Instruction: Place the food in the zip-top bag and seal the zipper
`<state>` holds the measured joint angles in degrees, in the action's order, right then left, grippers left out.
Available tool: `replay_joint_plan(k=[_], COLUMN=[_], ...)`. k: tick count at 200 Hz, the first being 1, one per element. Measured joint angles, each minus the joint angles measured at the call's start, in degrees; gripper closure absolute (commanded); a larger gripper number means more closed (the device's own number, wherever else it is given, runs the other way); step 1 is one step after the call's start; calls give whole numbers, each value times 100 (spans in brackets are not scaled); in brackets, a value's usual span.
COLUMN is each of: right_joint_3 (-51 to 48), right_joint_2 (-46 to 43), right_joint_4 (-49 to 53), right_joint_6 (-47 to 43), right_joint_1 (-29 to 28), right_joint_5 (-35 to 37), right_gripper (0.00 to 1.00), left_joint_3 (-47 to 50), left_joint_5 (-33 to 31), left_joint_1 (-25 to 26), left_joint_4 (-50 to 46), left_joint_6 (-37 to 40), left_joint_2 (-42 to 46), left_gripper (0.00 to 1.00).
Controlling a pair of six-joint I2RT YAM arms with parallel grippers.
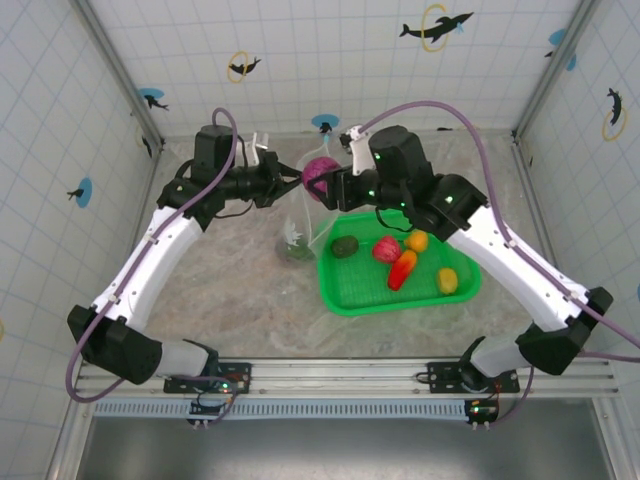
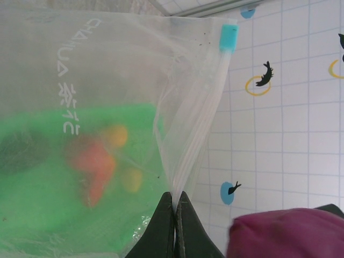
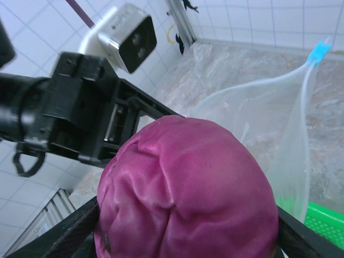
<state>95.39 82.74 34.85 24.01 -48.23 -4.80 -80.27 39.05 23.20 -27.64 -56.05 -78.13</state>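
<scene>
Over the table's (image 1: pixel 230 280) far middle, left gripper (image 1: pixel 291 184) fingers are pinched together on the zipper (image 2: pixel 207 118), pale-blue end piece (image 2: pixel 229 36) at its far end. Zip-top bag (image 1: pixel 300 226) hangs from that grip, just left of the green basket (image 1: pixel 345 300). Right gripper (image 1: pixel 334 186) fingers are clamped on the magenta cabbage (image 1: pixel 319 172), right beside the bag's top. Basket holds five food pieces: dark green (image 1: pixel 345 247), red (image 1: pixel 386 249), orange (image 1: pixel 417 240), orange-red (image 1: pixel 402 270), yellow (image 1: pixel 447 281).

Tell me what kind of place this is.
Probably a robot lab test cell: a tabletop boxed in by grid-pattern walls with dolphin stickers, two arms bolted to a metal rail, and toy food in a green basket.
</scene>
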Motion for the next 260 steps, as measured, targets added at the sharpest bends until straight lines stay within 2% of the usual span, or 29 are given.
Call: replay_joint_plan(k=[41,51,67,88,173,198,212,234,260], right_joint_3=[-264,-269,-273,-273,-278,-739,-1220,-2090,-3064], right_joint_2=[184,232,282,306,297,-111,-522,-1198,-1602], right_joint_4=[-7,39,120,184,63,-225,-396,-682,-835], right_joint_6=[26,28,31,22,-11,-70,4,260,317], right_joint_1=[-17,-20,-20,-22,-20,42,247,894,1377], right_joint_5=[470,629,822,968,931,962,944,894,754], right_gripper=[34,31,19,14,19,21,22,23,23], left_joint_3=[0,0,0,0,0,0,0,0,0], left_joint_5=[-2,-2,-2,-2,-109,-254,-343,-409,-463], left_joint_1=[0,0,0,0,0,-2,-2,-7,-7], left_joint_4=[9,9,7,9,-85,-229,-306,-378,-417], left_joint_6=[-52,-63,-90,-96,-79,-76,-76,-76,-61], left_joint_2=[2,2,2,4,4,4,4,4,4], left_gripper=[100,100,100,100,100,100,100,100,100])
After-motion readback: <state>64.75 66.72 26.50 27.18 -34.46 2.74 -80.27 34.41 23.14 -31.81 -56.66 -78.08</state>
